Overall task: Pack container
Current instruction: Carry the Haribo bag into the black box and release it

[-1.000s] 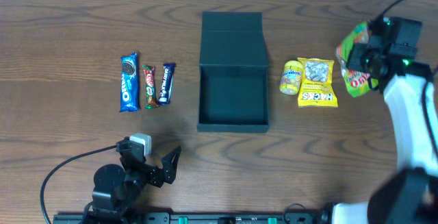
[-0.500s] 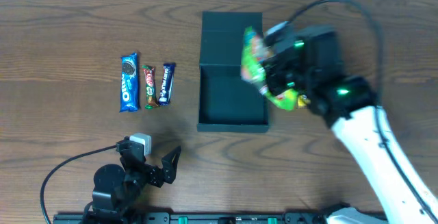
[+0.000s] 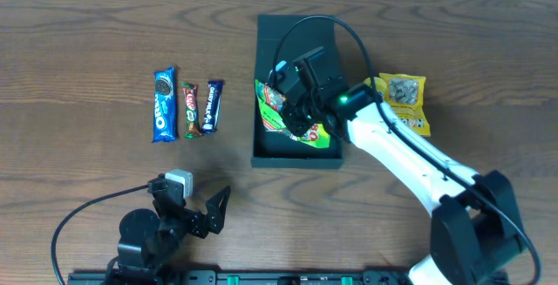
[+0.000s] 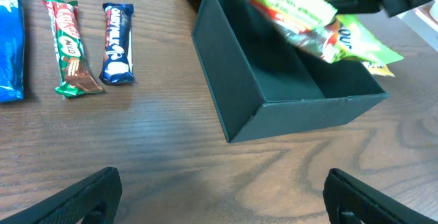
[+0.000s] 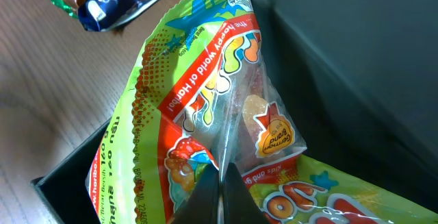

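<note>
The green gummy bag [image 5: 205, 135] has a red band reading "the happy world of Haribo" in white. Along its green side edge the number "160" shows twice. The blue packet [image 3: 164, 104], leftmost of three snacks toward the table's [image 3: 78, 50] left edge, reads "OREO" in white. Print on the green bar [image 3: 190, 109], the dark blue bar [image 3: 211, 106] and the yellow packet [image 3: 408, 100] toward the right edge is too small to read.

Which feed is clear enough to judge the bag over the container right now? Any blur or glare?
Overhead: sharp, evenly lit; bag clear, container interior dark. Left wrist: bag smeared by motion, bars crisp. Right wrist: bag fills the frame, print legible, slight sheen; bars soft.
</note>
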Available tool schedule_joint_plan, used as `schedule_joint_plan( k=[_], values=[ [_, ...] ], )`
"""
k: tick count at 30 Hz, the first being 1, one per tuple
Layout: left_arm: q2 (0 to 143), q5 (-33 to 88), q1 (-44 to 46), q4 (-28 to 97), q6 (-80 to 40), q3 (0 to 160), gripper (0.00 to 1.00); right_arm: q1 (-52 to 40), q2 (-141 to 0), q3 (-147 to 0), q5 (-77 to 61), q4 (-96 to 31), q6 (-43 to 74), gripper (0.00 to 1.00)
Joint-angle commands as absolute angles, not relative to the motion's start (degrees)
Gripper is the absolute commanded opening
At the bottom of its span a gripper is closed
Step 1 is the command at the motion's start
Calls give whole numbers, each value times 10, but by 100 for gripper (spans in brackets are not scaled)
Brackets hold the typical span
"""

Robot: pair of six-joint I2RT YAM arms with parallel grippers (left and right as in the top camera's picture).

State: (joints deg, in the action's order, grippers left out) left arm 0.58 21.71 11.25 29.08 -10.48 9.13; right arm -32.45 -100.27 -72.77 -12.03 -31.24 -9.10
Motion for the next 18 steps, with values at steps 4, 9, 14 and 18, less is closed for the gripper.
schedule_joint_plan(
  k=[4,9,14,18],
  values=[
    [2,223,109,290,-103,82,95,-331,-1007,-733,-128,-307,-86,99],
    [2,223,109,290,-103,82,95,-323,-1005,-738,-88,-302,-55,94],
    [2,223,109,290,-103,82,95,-321,-1006,-735,-88,-300,-32,6],
    [2,223,109,290,-103,82,95,-325,-1025,-729,-93,-291,-12,2]
  ],
)
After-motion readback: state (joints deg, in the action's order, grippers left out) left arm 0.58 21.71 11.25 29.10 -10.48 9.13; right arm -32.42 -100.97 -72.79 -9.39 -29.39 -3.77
